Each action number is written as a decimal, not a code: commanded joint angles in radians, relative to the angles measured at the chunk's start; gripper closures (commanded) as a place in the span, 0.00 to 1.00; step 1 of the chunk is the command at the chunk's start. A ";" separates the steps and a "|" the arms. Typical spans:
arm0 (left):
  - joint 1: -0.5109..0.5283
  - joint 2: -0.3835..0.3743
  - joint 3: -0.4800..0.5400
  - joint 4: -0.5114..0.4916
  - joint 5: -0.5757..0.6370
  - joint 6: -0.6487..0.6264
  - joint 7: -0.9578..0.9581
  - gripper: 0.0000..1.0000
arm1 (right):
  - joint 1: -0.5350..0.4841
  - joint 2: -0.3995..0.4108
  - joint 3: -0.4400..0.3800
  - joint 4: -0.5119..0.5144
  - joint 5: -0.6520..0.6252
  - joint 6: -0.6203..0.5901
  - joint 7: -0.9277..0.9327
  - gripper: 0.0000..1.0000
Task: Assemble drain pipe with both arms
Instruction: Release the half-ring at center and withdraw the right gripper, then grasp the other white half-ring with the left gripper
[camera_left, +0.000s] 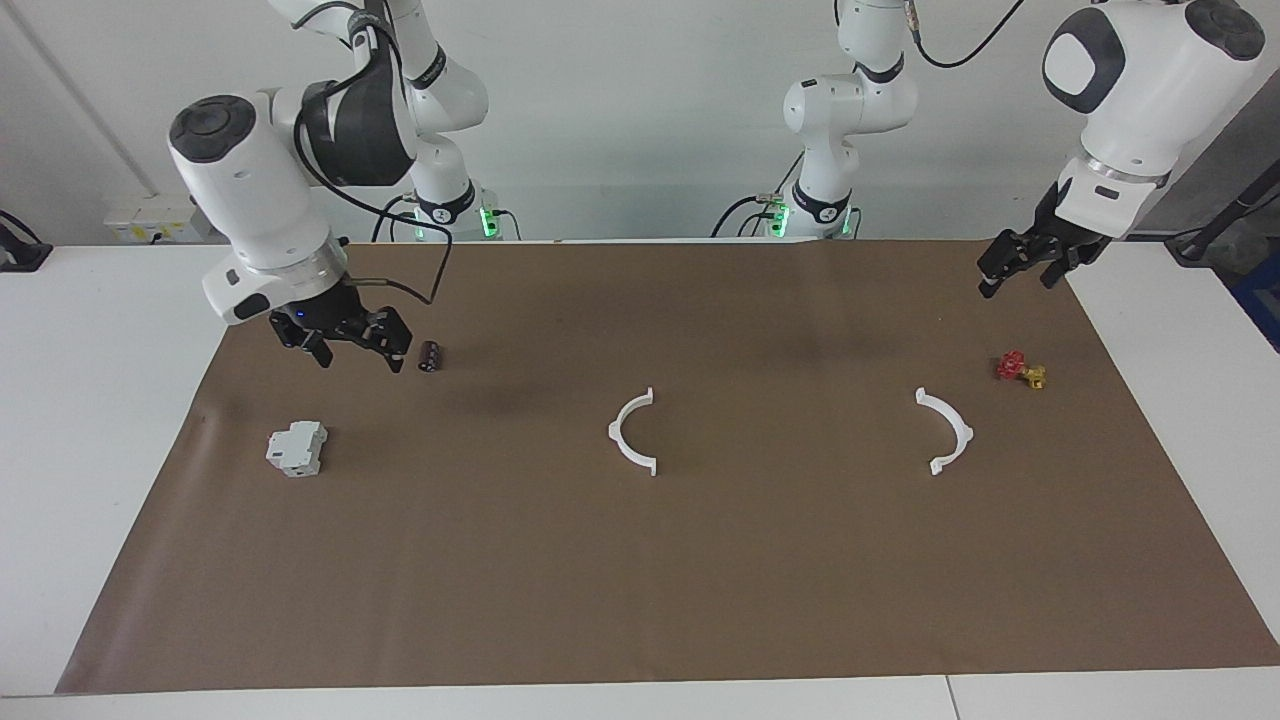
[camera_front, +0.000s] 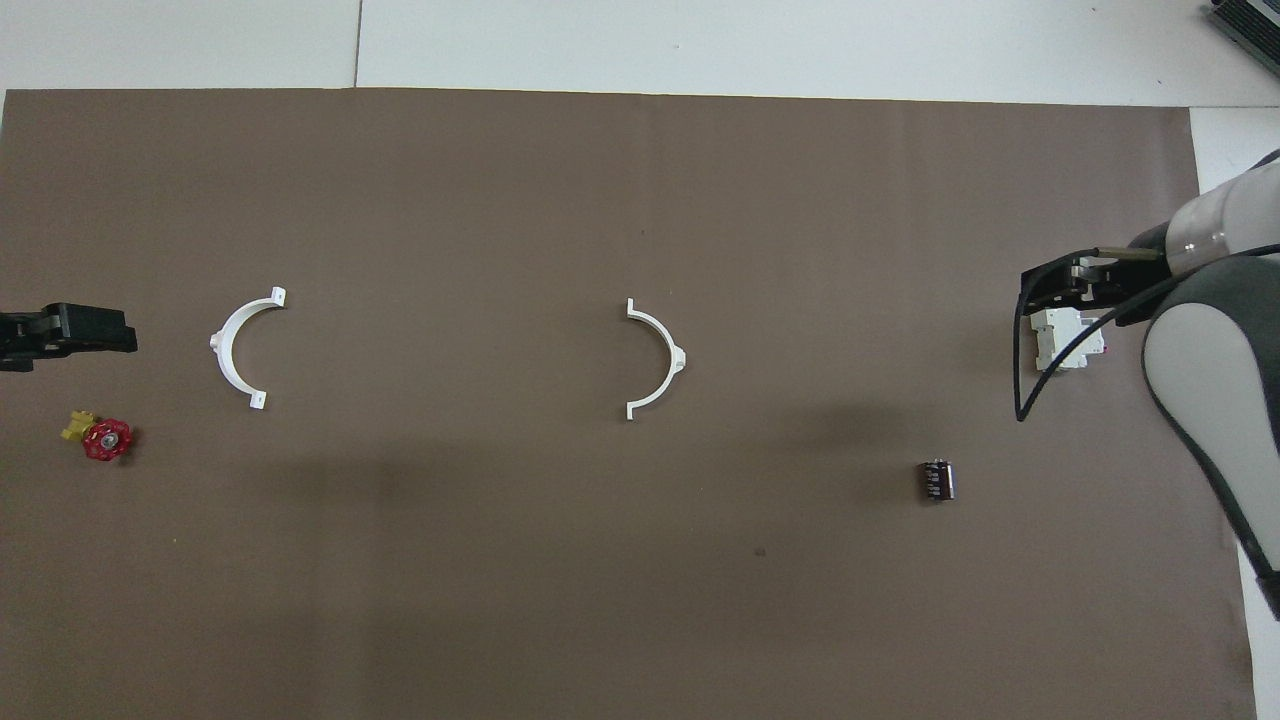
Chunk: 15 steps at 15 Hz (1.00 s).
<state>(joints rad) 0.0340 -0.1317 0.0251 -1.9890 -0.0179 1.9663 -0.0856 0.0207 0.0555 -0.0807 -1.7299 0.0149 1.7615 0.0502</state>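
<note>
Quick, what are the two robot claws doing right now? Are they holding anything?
Left claw: open, holding nothing, up in the air near the red-and-yellow valve.
Right claw: open, holding nothing, up in the air near the white block.

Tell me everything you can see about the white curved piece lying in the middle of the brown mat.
The middle half-ring is a thin white half circle that looks like plastic, with a small flat tab at each end and a little bump on the outside of its curve. It lies flat on the brown mat, its open side facing the left arm's end of the table, where its twin lies well apart from it. Nothing touches it but the mat; neither hand is near.
</note>
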 joint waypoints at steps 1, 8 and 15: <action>-0.019 0.029 -0.002 -0.065 0.013 0.118 -0.095 0.00 | -0.030 -0.052 0.013 -0.016 -0.048 -0.040 -0.033 0.00; -0.019 0.144 -0.001 -0.204 0.013 0.411 -0.152 0.00 | -0.035 -0.031 0.016 0.184 -0.066 -0.260 -0.085 0.00; -0.002 0.256 0.001 -0.209 0.013 0.477 -0.237 0.00 | -0.019 -0.028 0.032 0.188 -0.036 -0.252 -0.059 0.00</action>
<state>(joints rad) 0.0243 0.0862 0.0292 -2.1855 -0.0179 2.3826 -0.2916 0.0069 0.0153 -0.0577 -1.5631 -0.0504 1.5147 -0.0056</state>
